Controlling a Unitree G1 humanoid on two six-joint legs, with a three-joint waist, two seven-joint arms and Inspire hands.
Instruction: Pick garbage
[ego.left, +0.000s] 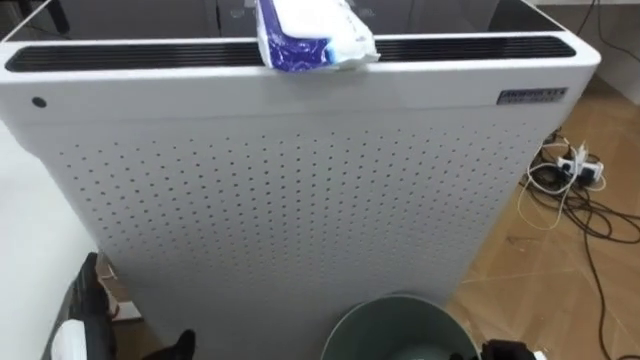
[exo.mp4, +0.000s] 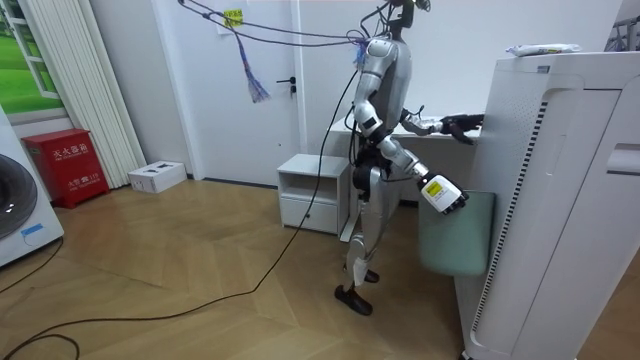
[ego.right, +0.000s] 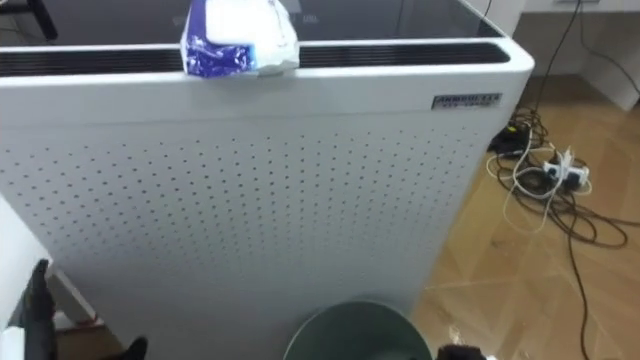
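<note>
A crumpled blue and white wrapper (ego.left: 312, 35) lies on the top edge of a tall white perforated appliance (ego.left: 300, 190), seen from the side as wrapper (exo.mp4: 540, 48) in the room view. I stand close in front of that appliance. My left hand (ego.left: 85, 315) hangs low at the lower left, open and empty, far below the wrapper. My right hand (ego.left: 510, 350) just shows at the bottom edge beside a green bin (ego.left: 400, 330). In the room view the left hand (exo.mp4: 462, 124) reaches forward and the right hand (exo.mp4: 445, 195) is held lower, over the bin (exo.mp4: 455, 235).
A white surface (ego.left: 25, 230) runs along my left. Cables and a power strip (ego.left: 575, 172) lie on the wooden floor to the right. Behind me stand a small white cabinet (exo.mp4: 310, 195), a white box (exo.mp4: 157, 176) and a red box (exo.mp4: 68, 165).
</note>
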